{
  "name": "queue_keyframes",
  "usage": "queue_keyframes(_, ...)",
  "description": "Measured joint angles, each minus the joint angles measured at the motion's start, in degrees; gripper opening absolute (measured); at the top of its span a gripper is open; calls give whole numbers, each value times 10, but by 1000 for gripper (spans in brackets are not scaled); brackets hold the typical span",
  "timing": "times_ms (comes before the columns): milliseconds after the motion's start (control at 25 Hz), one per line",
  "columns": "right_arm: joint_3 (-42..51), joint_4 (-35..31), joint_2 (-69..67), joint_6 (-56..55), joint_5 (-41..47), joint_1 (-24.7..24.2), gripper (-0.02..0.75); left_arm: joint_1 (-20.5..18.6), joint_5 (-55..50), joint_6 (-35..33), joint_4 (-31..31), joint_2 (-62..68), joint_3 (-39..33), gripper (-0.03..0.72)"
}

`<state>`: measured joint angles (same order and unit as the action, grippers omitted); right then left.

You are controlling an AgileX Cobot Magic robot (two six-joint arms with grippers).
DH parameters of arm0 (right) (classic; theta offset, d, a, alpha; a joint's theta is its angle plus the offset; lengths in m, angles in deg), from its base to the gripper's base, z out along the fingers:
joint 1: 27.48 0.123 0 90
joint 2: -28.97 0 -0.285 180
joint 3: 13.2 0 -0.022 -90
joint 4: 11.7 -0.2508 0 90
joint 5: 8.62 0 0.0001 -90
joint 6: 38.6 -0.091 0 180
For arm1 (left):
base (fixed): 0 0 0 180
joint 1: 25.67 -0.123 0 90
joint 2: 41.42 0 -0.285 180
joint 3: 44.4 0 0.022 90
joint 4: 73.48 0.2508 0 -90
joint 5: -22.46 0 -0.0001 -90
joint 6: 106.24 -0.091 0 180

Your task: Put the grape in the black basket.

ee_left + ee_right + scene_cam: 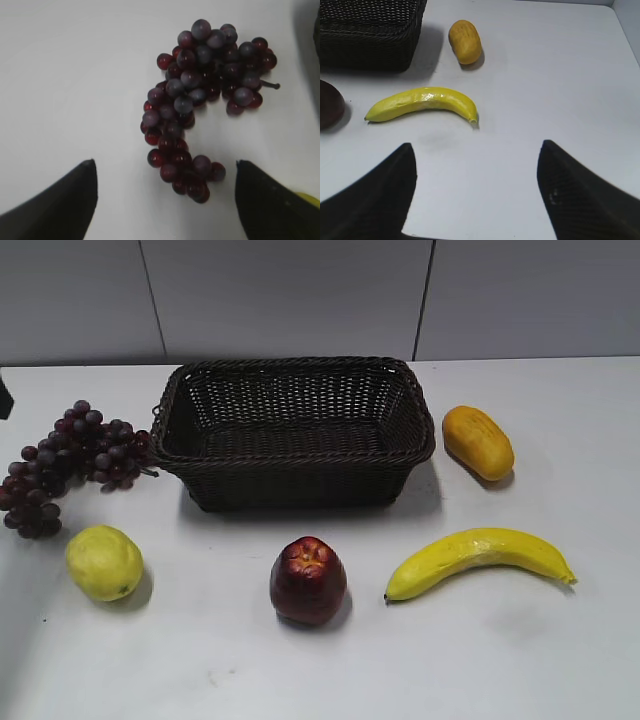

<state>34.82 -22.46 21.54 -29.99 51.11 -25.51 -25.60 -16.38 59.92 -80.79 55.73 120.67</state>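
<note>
The grape (pixel 70 462) is a long bunch of dark purple-red grapes lying on the white table left of the black basket (pixel 295 370). In the left wrist view the bunch (pixel 200 95) curves down between the fingers, and my left gripper (pixel 165 167) is open above its lower end, fingers wide on either side, not touching it. The basket is empty and sits at the back centre; its corner shows in the right wrist view (pixel 370 35). My right gripper (pixel 476 150) is open and empty above bare table near the banana (pixel 422 102). Only a dark sliver of my left gripper shows in the exterior view, at the left edge.
A yellow-green round fruit (pixel 104 562) lies front left, a dark red apple (pixel 308 580) front centre, a banana (pixel 480 558) front right, and an orange-yellow oval fruit (pixel 478 442) right of the basket. A grey wall stands behind the table.
</note>
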Motion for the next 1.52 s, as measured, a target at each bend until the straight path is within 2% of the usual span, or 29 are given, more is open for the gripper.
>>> queue_keyframes(200,0,0,0,0,0,0,572,0,-28,-51,-39,113,83,658)
queue_keyframes(560,0,0,0,0,0,0,572,0,-42,-61,-51,269,203,663)
queue_keyframes(880,0,0,0,0,-1,0,572,0,-56,-103,-98,338,228,650)
queue_keyframes(960,0,0,0,0,0,0,572,0,-58,-106,-101,345,228,613)
queue_keyframes(1040,0,0,0,0,0,0,572,0,-59,-106,-102,348,228,531)
queue_keyframes(1160,0,0,0,0,0,0,572,0,-60,-106,-102,349,229,299)
queue_keyframes(1200,0,0,0,0,0,0,572,0,-60,-107,-102,348,230,271)
queue_keyframes(1520,0,0,0,0,0,0,572,0,-84,-62,-62,319,230,237)
